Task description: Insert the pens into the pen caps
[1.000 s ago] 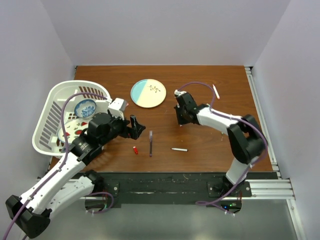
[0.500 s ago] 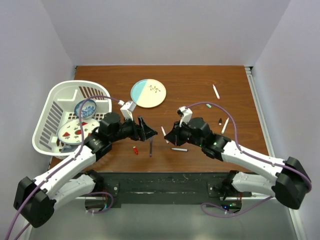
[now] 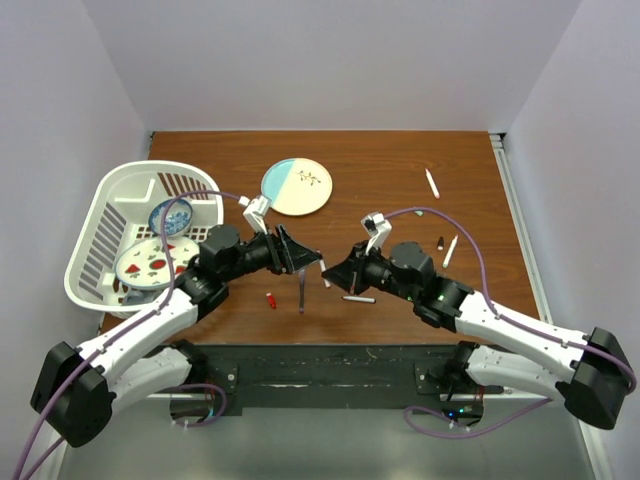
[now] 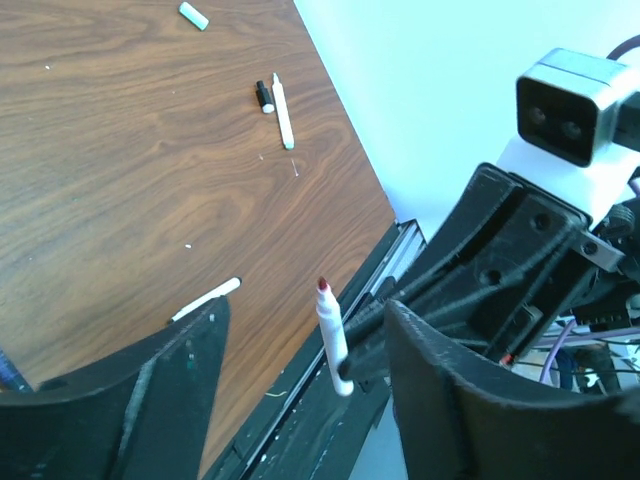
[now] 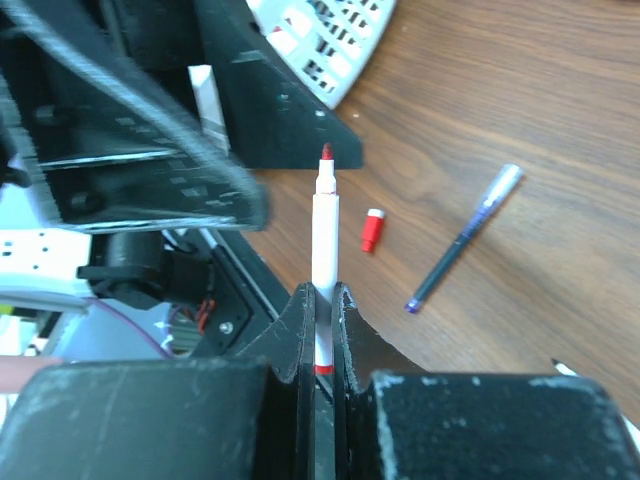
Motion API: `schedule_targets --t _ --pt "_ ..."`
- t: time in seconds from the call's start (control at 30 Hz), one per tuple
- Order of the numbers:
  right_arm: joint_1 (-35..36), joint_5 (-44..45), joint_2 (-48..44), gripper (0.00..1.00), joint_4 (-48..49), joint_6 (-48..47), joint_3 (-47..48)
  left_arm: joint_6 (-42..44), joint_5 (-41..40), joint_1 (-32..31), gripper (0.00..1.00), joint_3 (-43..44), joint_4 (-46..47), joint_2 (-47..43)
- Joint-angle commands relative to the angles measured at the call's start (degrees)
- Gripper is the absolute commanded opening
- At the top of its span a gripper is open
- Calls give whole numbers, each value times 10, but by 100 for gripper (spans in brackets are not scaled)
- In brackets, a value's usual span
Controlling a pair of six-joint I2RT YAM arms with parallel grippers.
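The right arm (image 3: 500,322) has swung out from its folded pose beside the plate (image 3: 297,187) and stretched leftward, so the right hand (image 5: 322,293), clamped on the red-tipped pen (image 5: 324,220), now sits over the middle of the surface (image 3: 380,160). The left hand (image 3: 308,260) has travelled right, away from the basket (image 3: 100,232), to face it. Its fingers (image 4: 180,380) have drawn closer together and now flank the pen's tip without touching. A second pen (image 3: 450,250), a black cap (image 3: 440,242) and a green cap (image 3: 417,212) have come into view on the right.
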Motion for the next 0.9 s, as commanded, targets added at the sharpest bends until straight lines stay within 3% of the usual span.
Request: schedule_targets --t 0.0,0.1,0.2,0.23,0.3,0.33,0.43,0.47,0.57,0.73,0.87 --pt "8 -15 -5 0 52 24 -11 -13 0 -1 65 -11 51 7" --pt "14 -19 3 0 67 33 -9 -15 2 -3 58 -12 67 15" --pt "21 -10 5 0 70 35 -8 -17 16 -7 38 -12 92 25" --pt "23 -10 9 0 73 36 -9 -19 18 -10 23 -12 95 28" --pt "25 -15 11 0 77 39 -11 -25 26 -13 8 -13 104 29" --pt "25 -18 14 5 78 40 -12 -28 31 -14 0 -17 108 29" --pt "26 -41 16 20 87 48 -18 -41 41 -14 0 -23 118 22" --pt "26 -51 17 29 89 49 -20 -41 43 -14 0 -24 119 19" --pt "26 -71 18 41 92 53 -25 -43 46 -14 0 -23 117 7" --pt "26 -86 26 42 100 54 -29 -50 50 -14 0 -19 117 0" --pt "30 -89 31 34 110 57 -35 -55 52 -14 0 -16 120 2"
